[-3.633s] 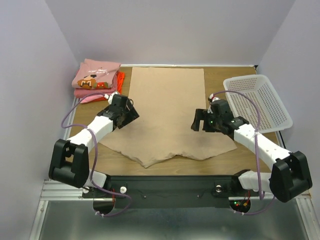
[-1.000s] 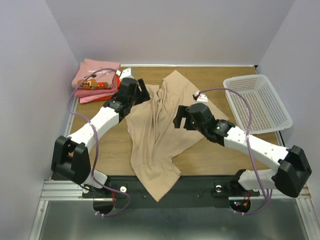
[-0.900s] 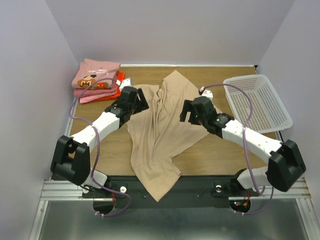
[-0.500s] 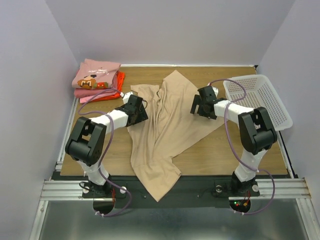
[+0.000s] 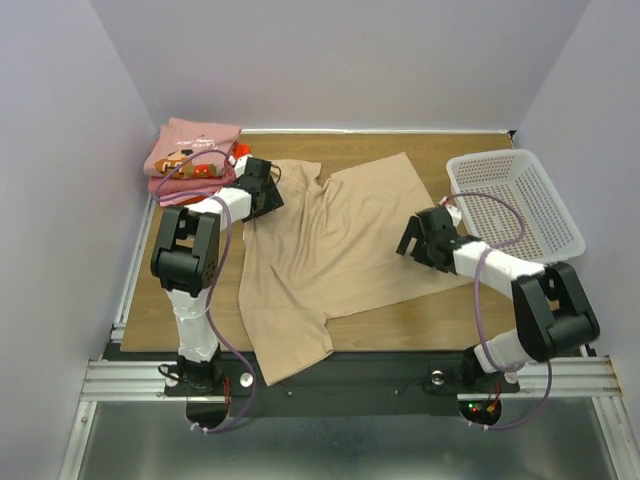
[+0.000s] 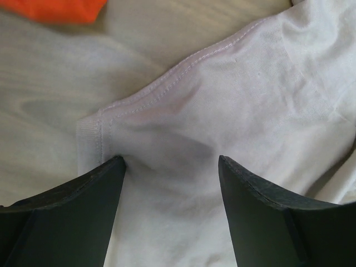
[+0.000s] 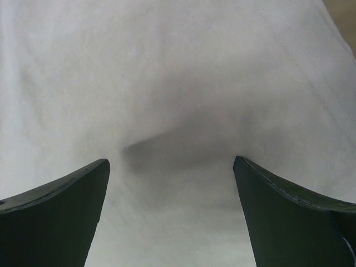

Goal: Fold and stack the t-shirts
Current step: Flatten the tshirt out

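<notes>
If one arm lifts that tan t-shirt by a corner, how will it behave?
The tan t-shirt will probably hang limp: it lies in wrinkles and drapes over the near edge of the table. It looks thin, so a push would likely bunch it.

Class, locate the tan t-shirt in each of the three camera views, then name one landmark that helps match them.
Top external: tan t-shirt lies rumpled across the middle.
Left wrist: it fills the right and lower frame, stitched edge running diagonally.
Right wrist: it fills nearly the whole frame.
Landmark: orange-red t-shirt, far-left stack from above; top-left corner at left wrist; absent at right wrist.
</notes>
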`<control>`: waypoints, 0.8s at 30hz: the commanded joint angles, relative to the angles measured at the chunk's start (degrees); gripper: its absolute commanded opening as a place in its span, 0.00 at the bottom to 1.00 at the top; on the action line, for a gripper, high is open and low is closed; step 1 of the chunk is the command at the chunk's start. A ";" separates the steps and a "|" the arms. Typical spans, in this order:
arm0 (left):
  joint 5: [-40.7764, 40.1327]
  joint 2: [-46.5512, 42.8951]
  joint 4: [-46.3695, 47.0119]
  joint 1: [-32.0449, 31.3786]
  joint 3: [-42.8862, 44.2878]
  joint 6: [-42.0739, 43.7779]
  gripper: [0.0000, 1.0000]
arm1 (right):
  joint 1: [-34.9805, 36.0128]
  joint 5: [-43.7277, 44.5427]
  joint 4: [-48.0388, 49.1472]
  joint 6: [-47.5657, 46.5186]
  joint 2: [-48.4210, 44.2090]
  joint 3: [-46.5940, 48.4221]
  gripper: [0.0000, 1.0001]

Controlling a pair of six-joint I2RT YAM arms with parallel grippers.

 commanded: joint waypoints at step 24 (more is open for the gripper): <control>-2.34 -2.10 -12.83 1.82 11.52 5.17 0.79 | 0.18 -2.48 -9.15 1.53 -17.26 4.35 1.00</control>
